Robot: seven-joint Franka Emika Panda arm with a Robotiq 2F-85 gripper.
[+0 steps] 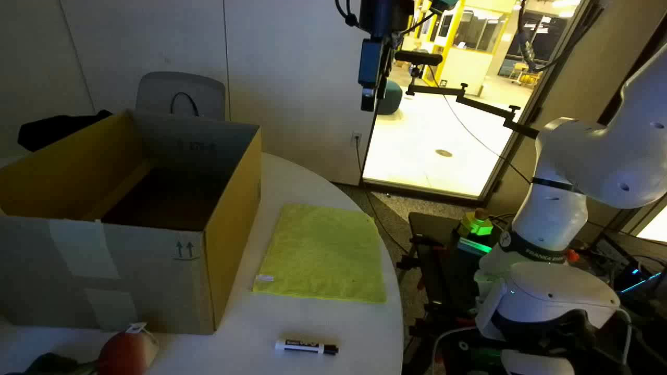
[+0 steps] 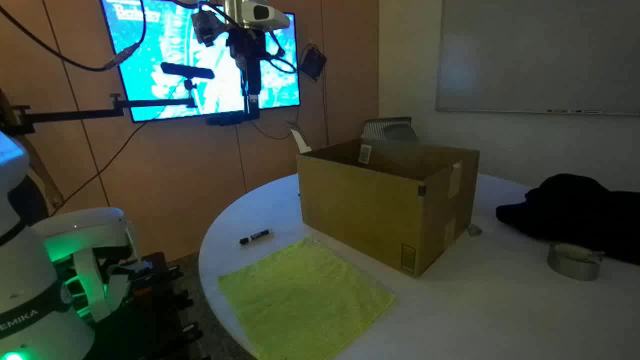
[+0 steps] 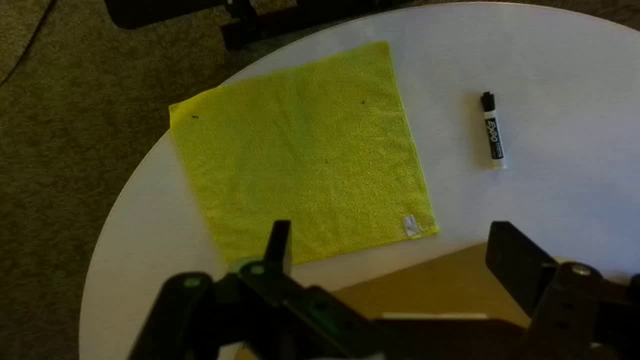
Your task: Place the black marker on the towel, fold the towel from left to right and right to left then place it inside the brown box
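The black marker, with a white barrel, black label and black cap, lies on the table beside the towel; it shows in both exterior views and in the wrist view. The yellow-green towel lies flat and unfolded; one corner overhangs the table edge. The brown box stands open-topped beside the towel; a side of it shows low in the wrist view. My gripper is open with nothing between its fingers, high above the table.
The round white table carries a red round object near the box. Black cloth and a grey tape roll lie past the box. A camera on a bracket sticks out near the arm. A chair stands behind.
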